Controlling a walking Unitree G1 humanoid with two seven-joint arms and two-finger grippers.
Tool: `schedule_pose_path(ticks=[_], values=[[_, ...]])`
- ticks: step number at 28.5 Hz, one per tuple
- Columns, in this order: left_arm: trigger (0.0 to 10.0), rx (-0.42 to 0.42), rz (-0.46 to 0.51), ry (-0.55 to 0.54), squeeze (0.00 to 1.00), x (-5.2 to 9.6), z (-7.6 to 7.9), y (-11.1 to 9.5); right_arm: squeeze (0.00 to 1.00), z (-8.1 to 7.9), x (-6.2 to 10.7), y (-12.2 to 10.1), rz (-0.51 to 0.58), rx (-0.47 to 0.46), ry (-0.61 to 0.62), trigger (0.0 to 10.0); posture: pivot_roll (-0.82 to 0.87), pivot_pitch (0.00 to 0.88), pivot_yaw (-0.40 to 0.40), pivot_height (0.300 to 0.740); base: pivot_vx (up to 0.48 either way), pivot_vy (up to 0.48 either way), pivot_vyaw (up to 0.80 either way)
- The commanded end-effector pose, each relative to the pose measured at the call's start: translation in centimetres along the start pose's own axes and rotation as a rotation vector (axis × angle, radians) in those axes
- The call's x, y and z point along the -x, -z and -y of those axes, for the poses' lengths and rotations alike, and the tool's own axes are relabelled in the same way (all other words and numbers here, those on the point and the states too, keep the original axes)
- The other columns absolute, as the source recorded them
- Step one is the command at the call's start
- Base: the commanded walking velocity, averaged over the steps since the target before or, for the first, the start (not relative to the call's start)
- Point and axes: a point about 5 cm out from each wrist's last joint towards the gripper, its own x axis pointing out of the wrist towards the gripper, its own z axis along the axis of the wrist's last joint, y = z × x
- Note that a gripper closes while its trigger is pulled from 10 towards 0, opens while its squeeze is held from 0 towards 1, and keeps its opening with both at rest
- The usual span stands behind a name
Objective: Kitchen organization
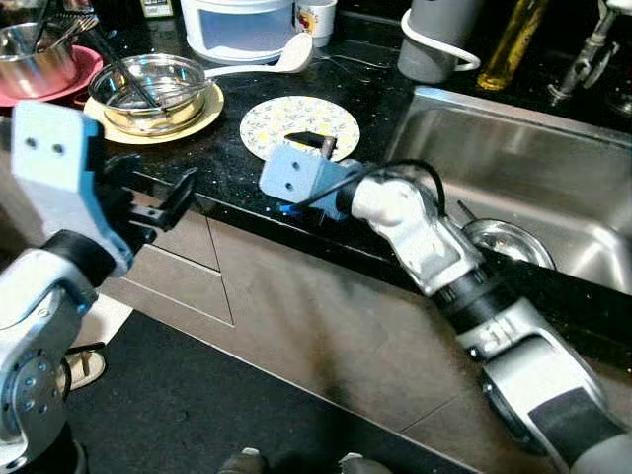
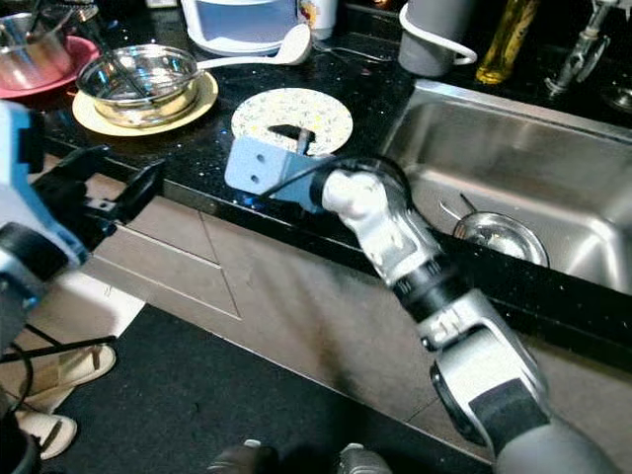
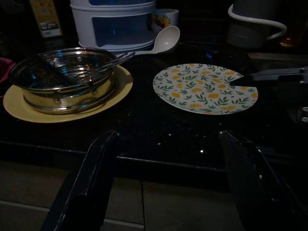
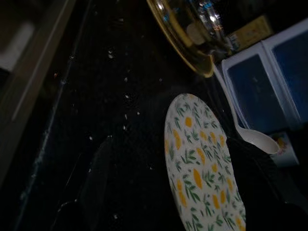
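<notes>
Two silver arms, jointed in rounded metallic segments with black collars between them. Behind each set of jaws, a pale blue boxy wrist housing: left housing (image 1: 54, 178) with two small dark screw holes on its face, right housing (image 1: 296, 176) with two. Black cable (image 1: 395, 170) looping from behind the right housing over the silver joint. Long black fingers (image 3: 89, 185), flat and matte. Small screws ringed on the left forearm (image 1: 25, 390).

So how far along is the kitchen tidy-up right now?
Little looks done. The right gripper is at the near edge of the floral plate, open and not yet gripping. The left gripper hovers open off the counter edge. Left: the steel bowl on the yellow plate, the white ladle, and a bowl in the sink.
</notes>
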Motion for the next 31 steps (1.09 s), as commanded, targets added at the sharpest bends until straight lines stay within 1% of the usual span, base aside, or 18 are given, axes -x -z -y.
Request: schedule_pose_path(ticks=[1, 4, 6, 7, 8, 9, 13, 14, 15, 18, 19, 21, 22, 25, 31], values=[[10.0, 0.001, -0.019, -0.005, 0.00, 0.1, -0.2, 0.3, 0.00, 0.1, -0.4, -0.2, -0.016, 0.036, -0.023, 10.0, 0.11, 0.073, -0.094, 0.732, 0.000, 0.000, 0.00], [10.0, 0.005, -0.014, -0.007, 0.00, 0.2, -0.1, 0.2, 0.00, 0.9, -1.0, -0.6, -0.045, 0.043, -0.017, 10.0, 0.12, 0.074, -0.101, 0.732, 0.000, 0.000, 0.00], [10.0, 0.005, -0.014, -0.007, 0.00, 0.2, -0.1, 0.2, 0.00, 0.9, -1.0, -0.6, -0.045, 0.043, -0.017, 10.0, 0.12, 0.074, -0.101, 0.732, 0.000, 0.000, 0.00], [10.0, 0.006, -0.013, -0.006, 0.00, 0.3, 0.0, 0.2, 0.00, 1.3, -1.4, -0.4, -0.079, 0.062, -0.013, 10.0, 0.12, 0.076, -0.106, 0.732, 0.000, 0.000, 0.00], [10.0, 0.006, -0.013, -0.006, 0.00, 0.3, 0.0, 0.2, 0.00, 1.3, -1.4, -0.4, -0.079, 0.062, -0.013, 10.0, 0.12, 0.076, -0.106, 0.732, 0.000, 0.000, 0.00], [10.0, 0.007, -0.013, -0.005, 0.00, 0.3, 0.0, 0.2, 0.00, 1.4, -1.5, -0.2, -0.109, 0.082, -0.005, 10.0, 0.12, 0.076, -0.106, 0.732, 0.000, 0.000, 0.00], [10.0, 0.011, -0.011, 0.000, 0.00, 0.4, 0.2, 0.2, 0.00, 1.5, -2.1, 1.0, -0.197, 0.074, -0.001, 10.0, 0.11, 0.080, -0.113, 0.732, 0.000, 0.000, 0.00], [10.0, 0.011, -0.011, 0.000, 0.00, 0.4, 0.2, 0.2, 0.00, 1.5, -2.1, 1.0, -0.197, 0.074, -0.001, 10.0, 0.11, 0.080, -0.113, 0.732, 0.000, 0.000, 0.00], [10.0, 0.012, -0.009, 0.002, 0.00, 0.4, 0.3, 0.2, 0.00, 1.4, -2.2, 1.8, -0.242, 0.080, 0.004, 10.0, 0.12, 0.081, -0.116, 0.732, 0.000, 0.000, 0.00], [10.0, 0.012, -0.009, 0.002, 0.00, 0.4, 0.3, 0.2, 0.00, 1.5, -2.2, 2.2, -0.271, 0.083, 0.011, 10.0, 0.12, 0.082, -0.118, 0.732, 0.000, 0.000, 0.00], [10.0, 0.012, -0.006, 0.001, 0.00, 0.4, 0.3, 0.2, 0.00, 1.8, -2.1, 2.7, -0.298, 0.094, 0.019, 10.0, 0.12, 0.083, -0.120, 0.732, 0.000, 0.000, 0.00], [10.0, 0.013, -0.006, -0.001, 0.00, 0.4, 0.3, 0.1, 0.00, 2.0, -2.0, 2.8, -0.309, 0.100, 0.024, 10.0, 0.12, 0.085, -0.121, 0.732, 0.000, 0.000, 0.00], [10.0, 0.011, -0.004, -0.003, 0.00, 0.5, 0.3, 0.1, 0.00, 2.4, -1.9, 3.1, -0.330, 0.114, 0.038, 10.0, 0.12, 0.083, -0.124, 0.732, 0.000, 0.000, 0.00], [10.0, 0.011, -0.002, -0.007, 0.00, 0.5, 0.2, 0.0, 0.00, 2.6, -1.9, 3.2, -0.345, 0.141, 0.046, 10.0, 0.12, 0.083, -0.124, 0.732, 0.000, 0.000, 0.00], [10.0, 0.011, 0.003, -0.030, 0.00, 0.7, -0.1, -0.1, 0.00, 2.4, -2.0, 3.2, -0.334, 0.160, 0.034, 10.0, 0.12, 0.084, -0.124, 0.732, 0.000, 0.000, 0.00]])
